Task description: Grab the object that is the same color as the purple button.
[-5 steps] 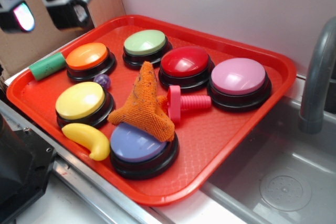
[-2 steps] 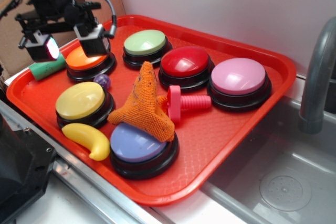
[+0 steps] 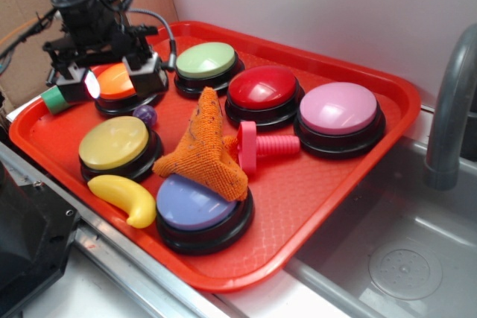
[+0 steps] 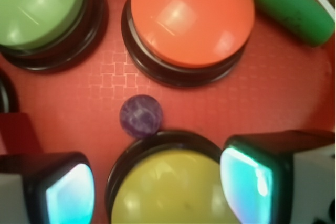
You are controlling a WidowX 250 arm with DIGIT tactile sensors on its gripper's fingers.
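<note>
Purple glossy marble ball (image 4: 140, 116) sits betw. orange (image 4: 192, 18) & yellow (image 4: 167, 190) dome buttons, ahead of spread, empty fingers (image 4: 247, 179).

Small glossy purple ball (image 4: 140, 115) on tray, lavender-domed purple button (image 3: 195, 204) partly under cloth

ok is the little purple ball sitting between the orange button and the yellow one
Yes, in the wrist view the purple ball lies on the tray between the orange button and the yellow button.
</note>
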